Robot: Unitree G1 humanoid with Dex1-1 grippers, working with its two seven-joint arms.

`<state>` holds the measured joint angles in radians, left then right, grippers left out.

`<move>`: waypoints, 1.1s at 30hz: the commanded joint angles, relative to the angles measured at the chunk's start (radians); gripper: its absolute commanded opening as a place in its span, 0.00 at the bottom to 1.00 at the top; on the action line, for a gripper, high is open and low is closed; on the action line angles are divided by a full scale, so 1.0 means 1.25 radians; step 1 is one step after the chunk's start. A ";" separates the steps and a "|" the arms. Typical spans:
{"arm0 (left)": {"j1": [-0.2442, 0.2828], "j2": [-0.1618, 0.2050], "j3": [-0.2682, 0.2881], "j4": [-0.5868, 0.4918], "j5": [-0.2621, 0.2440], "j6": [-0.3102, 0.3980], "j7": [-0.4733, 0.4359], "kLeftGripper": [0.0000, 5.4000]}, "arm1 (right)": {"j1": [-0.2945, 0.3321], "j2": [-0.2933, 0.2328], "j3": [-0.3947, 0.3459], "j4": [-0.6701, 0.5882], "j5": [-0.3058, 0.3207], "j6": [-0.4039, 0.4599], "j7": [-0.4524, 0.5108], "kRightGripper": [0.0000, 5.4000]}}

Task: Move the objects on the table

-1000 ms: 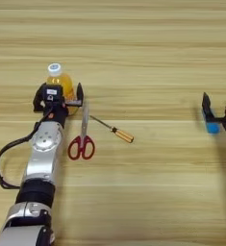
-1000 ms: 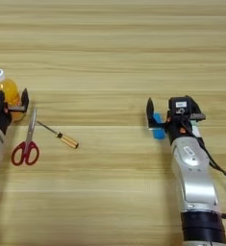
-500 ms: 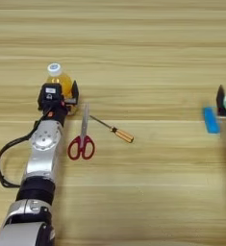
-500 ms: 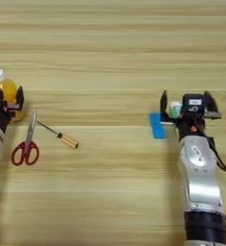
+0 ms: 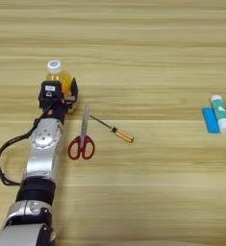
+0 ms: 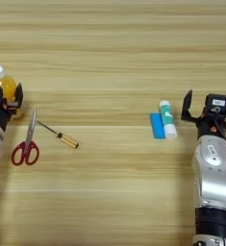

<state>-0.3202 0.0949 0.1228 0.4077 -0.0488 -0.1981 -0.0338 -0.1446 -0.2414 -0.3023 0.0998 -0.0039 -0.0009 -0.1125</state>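
An orange-drink bottle (image 5: 57,77) with a white cap stands at the left of the table (image 5: 133,43). My left gripper (image 5: 57,89) is shut on the bottle's lower part, with a black finger (image 5: 74,89) pressed against its right side. Just to the right lie red-handled scissors (image 5: 81,138) and a thin orange-handled screwdriver (image 5: 114,130). Further right, a small blue block (image 6: 156,126) lies flat with a white-green glue stick (image 6: 167,119) touching its right side. My right gripper (image 6: 210,97) stands open a short way right of the glue stick, holding nothing.
The scissors' blades point toward the left gripper's right finger. A black cable (image 5: 4,158) loops out to the left of the left arm. Bare wood stretches across the far half of the table and between the screwdriver and the blue block.
My right gripper has let go of the glue stick beside the blue block and drawn back to the right. The left gripper's fingers have closed in on the bottle.
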 commanded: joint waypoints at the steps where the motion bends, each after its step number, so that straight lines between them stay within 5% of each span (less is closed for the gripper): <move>1: -0.046 -0.020 -0.022 -0.093 -0.006 0.044 0.005 0.62 | -0.017 -0.009 -0.003 0.011 -0.001 0.012 -0.005 1.00; 12: -0.114 -0.087 -0.101 -0.180 -0.009 0.135 -0.020 0.62 | -0.021 -0.005 0.010 0.024 -0.005 0.007 -0.008 1.00; 18: -0.106 -0.131 -0.202 -0.151 -0.056 0.188 -0.173 0.62 | -0.019 0.000 0.019 0.019 -0.006 0.009 -0.010 1.00; 26: -0.075 -0.141 -0.265 -0.152 -0.079 0.229 -0.297 0.62 | -0.015 0.010 0.030 0.003 -0.012 0.018 -0.017 1.00; 33: -0.064 -0.142 -0.289 -0.113 -0.061 0.219 -0.327 0.62 | -0.015 0.016 0.036 -0.005 -0.015 0.023 -0.021 1.00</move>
<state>-0.3968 -0.0794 -0.2362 0.2470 -0.1314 0.0828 -0.4390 -0.1529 -0.2279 -0.2632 0.1122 -0.0158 0.0124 -0.1280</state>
